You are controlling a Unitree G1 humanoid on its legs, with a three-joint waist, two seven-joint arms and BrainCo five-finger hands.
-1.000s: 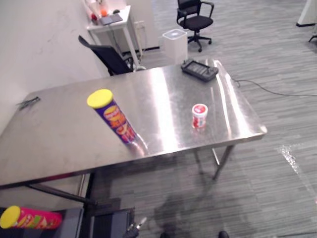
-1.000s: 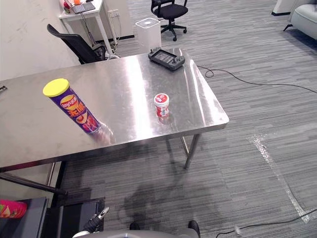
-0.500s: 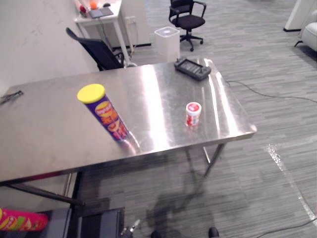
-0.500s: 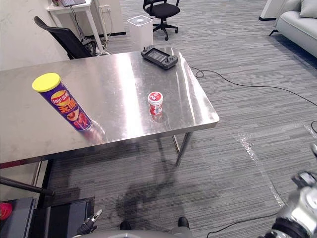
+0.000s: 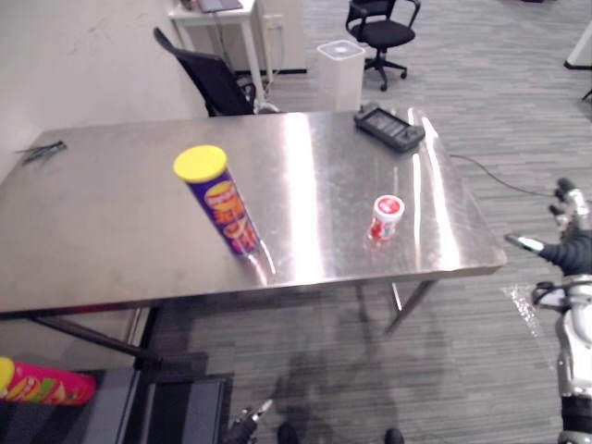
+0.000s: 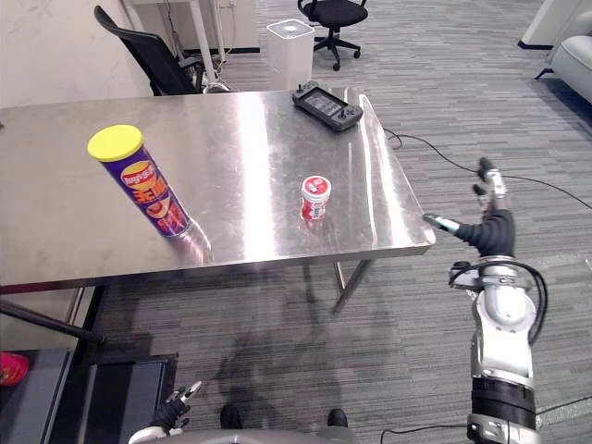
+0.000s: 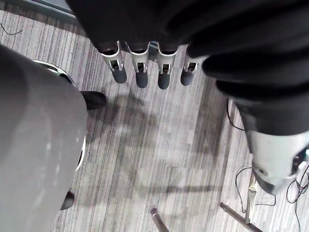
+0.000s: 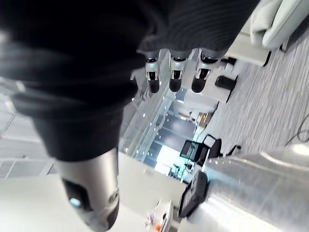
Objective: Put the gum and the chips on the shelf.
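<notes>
Chips can [image 5: 217, 202] and gum tub [image 5: 386, 216] upright on the table [image 5: 111, 240].
Left eye: can's long axis vertical, lid up, mid-table; tub near the right edge. Right eye: my right hand [image 6: 494, 233] raised beside that edge, fingers spread, empty. Left wrist: my left hand [image 7: 145, 72] straight-fingered, empty.

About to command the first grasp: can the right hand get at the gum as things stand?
Probably yes. The right hand is open just off the right end of the table, and the gum stands alone near that edge, nothing between them.
</notes>
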